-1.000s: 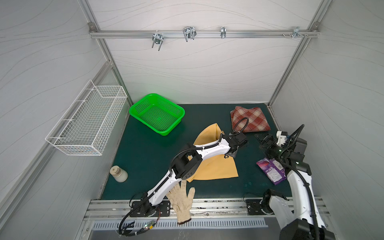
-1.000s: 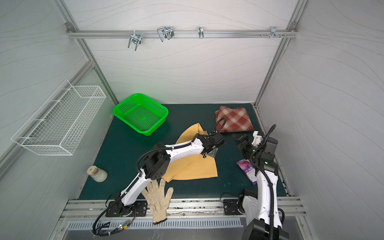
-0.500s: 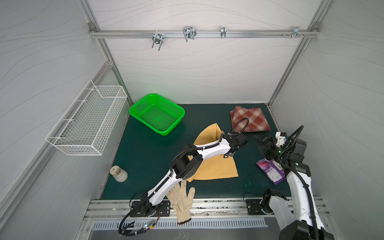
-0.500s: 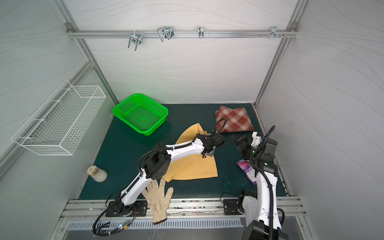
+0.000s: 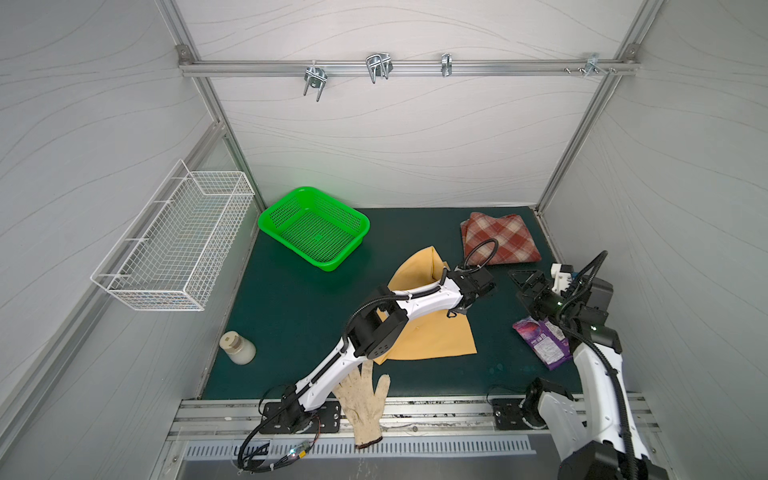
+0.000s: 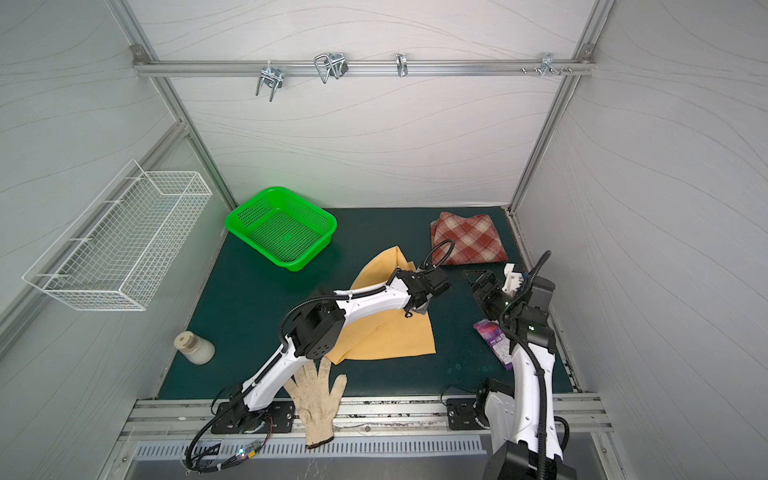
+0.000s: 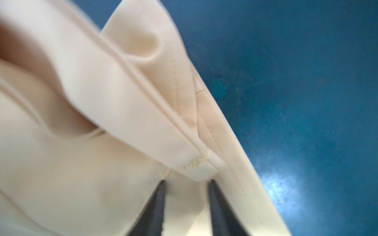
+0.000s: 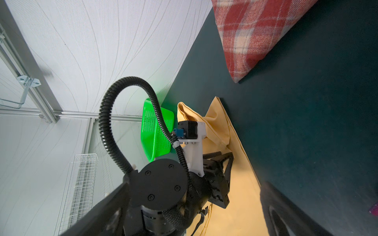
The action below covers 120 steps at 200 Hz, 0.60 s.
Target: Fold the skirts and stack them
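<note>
Top views: plain mustard-yellow cloth skirt (image 5: 432, 336) lies mid dark green surface (image 5: 291, 311), partly folded, with one peak raised at the far end. Rust-red and cream plaid woolly skirt (image 5: 503, 241) is folded at the far right corner, well apart from the yellow one. The left arm crosses the yellow skirt and hides its middle. The left claw (image 5: 459, 311) is down at the skirt's right edge, its tips hidden under the wrist here.

Left wrist view only: two dark fingers (image 7: 160, 204) stand a narrow gap apart, and a stitched hem corner sits just past the tips. Cloth fills the gap, but I cannot tell if it is pinched. The view is blurred, with the cloth washed out to cream and the surface to blue.

Right claw (image 5: 524, 289) hangs over bare surface right of the yellow skirt, fingers spread wide, holding nothing. The right wrist view shows the left arm's wrist, the plaid corner and the green plastic mesh basket (image 8: 157, 130), with the skirt's raised peak behind the wrist.

Only the top views show the off-white knitted glove (image 5: 361, 399) at the front rail, under the left arm. They also show the small cream bottle (image 5: 239, 349) and white wire basket (image 5: 174, 249) on the left wall. The purple printed packet (image 5: 540, 340) is partly covered by the right arm. A cable loop crosses the plaid skirt's near edge.
</note>
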Each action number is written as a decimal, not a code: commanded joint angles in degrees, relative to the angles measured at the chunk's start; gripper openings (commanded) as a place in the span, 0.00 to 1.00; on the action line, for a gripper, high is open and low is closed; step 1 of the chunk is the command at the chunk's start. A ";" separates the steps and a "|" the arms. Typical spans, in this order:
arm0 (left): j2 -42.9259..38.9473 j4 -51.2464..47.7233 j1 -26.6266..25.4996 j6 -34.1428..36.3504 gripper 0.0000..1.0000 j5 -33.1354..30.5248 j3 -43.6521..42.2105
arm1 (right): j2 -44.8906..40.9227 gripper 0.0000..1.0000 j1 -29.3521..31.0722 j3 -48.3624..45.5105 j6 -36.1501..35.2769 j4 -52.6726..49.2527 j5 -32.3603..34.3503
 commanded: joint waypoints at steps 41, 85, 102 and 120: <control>-0.57 -1.06 -0.10 -0.15 0.03 -2.08 2.13 | -0.38 0.99 -0.37 -0.69 -1.06 0.15 -1.36; -5.30 0.23 0.81 -0.78 0.00 -1.03 -1.84 | -0.10 0.99 0.59 -1.38 -1.61 1.54 -2.23; -9.34 3.36 2.49 -1.66 0.00 2.17 -6.28 | 0.76 0.99 1.74 -1.78 -1.42 2.71 -2.07; -13.49 6.68 4.49 -2.83 0.00 5.28 -10.28 | 1.98 0.99 3.52 -2.18 -1.01 4.13 -1.56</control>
